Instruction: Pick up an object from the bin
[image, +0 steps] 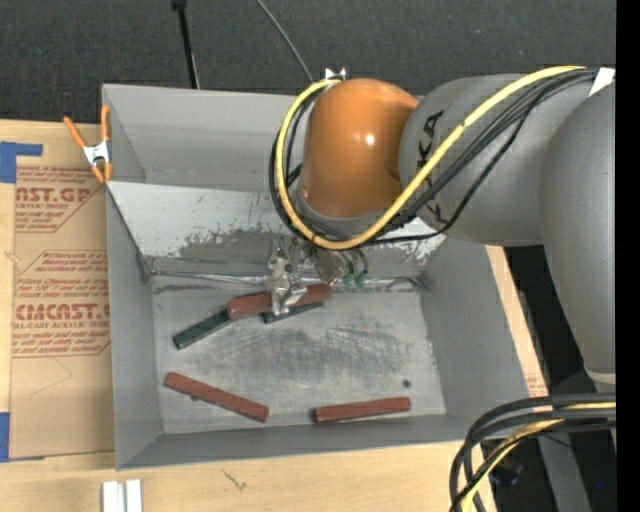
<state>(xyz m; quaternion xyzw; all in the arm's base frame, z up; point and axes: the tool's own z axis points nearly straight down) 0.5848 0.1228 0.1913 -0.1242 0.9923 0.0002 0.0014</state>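
at the middle of the bin (128, 330), just in front of the back wall, the gripper (284, 297) is sitting low over a red-brown bar (250, 305) that is lying almost level across the floor. i am reading this as the grasp step: the tool is meeting the bar toward its right half. i cannot tell whether it is spread or closed, because its small fingers are hard to make out against the bar. a dark green bar (205, 328) is lying just left of the brown one, and its upper end is touching it or nearly so. 2 more red-brown bars are lying well apart from the gripper near the front wall: the front-left bar (215, 396) and the front-centre bar (360, 409). as i am judging it, the next move is calling for confirmed closure on the bar, then a straight vertical lift, with me watching that the green bar is not dragging along.
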